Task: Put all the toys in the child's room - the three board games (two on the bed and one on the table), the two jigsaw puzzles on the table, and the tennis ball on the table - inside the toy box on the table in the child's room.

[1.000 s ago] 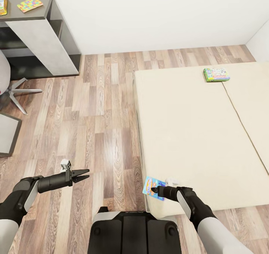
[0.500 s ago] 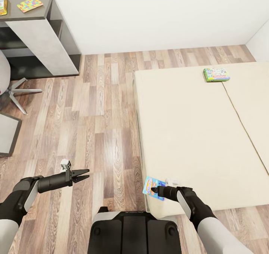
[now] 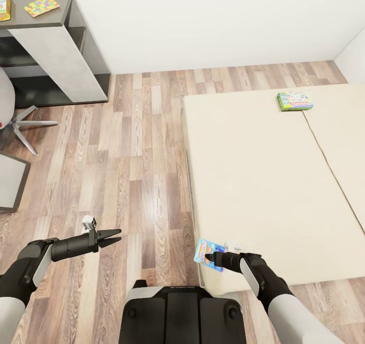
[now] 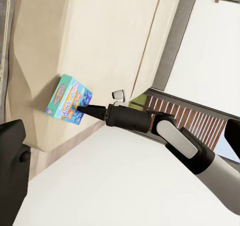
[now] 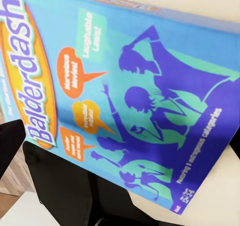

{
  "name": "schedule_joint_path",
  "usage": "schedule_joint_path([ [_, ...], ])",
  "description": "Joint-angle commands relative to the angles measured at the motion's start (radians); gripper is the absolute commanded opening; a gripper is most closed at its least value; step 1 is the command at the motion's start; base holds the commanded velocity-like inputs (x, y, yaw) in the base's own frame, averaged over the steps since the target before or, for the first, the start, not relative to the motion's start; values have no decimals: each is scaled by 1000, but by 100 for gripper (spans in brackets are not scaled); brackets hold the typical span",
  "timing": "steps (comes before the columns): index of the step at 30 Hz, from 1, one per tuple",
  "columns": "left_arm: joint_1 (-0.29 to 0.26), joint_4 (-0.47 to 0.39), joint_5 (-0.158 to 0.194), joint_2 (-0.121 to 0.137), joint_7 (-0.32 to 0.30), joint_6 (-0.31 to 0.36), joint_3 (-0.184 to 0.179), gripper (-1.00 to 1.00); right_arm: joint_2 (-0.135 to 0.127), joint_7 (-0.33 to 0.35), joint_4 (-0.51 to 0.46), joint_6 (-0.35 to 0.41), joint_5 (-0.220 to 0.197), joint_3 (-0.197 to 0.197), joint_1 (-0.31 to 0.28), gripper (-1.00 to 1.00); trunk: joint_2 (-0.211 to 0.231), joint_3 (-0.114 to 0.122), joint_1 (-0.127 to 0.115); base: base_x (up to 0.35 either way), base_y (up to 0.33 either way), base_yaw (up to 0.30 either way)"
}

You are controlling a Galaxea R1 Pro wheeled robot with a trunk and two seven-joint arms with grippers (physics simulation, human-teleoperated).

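Reaching over the near corner of the bed (image 3: 263, 182), the right gripper (image 3: 209, 257) has its dark fingers at the edge of the blue board game (image 3: 205, 253), a cartoon-covered box marked "Balderdash" that lies at the bed's corner and overhangs the wood floor (image 3: 137, 146). From the left wrist view the fingers taper to a point against the box (image 4: 68, 101); whether the jaws are clamped on it or merely touching, I cannot tell. The right wrist view shows the box cover (image 5: 125, 96) close up. The left gripper (image 3: 115, 236) hangs over the floor, well apart from the bed, its jaws slightly apart and holding nothing. A pale green board game (image 3: 294, 101) lies on the bed's far side. At the far left, a jigsaw puzzle (image 3: 41, 6) rests on the grey table (image 3: 56, 14).
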Motion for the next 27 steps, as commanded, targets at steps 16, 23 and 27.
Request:
schedule_joint_path([
  [16, 0, 0, 2, 0, -2, 10, 0, 100, 0, -1, -1, 6, -8, 0, 0, 100, -1, -1, 1, 0, 3, 0],
  [23, 0, 0, 2, 0, -2, 10, 0, 100, 0, -1, -2, 5, -8, 0, 0, 100, -1, -1, 1, 0, 0, 0],
  [27, -2, 3, -1, -13, 13, 5, 0, 100, -7, -5, -11, -12, -13, -17, -1, 100, -1, -1, 1, 0, 0, 0],
])
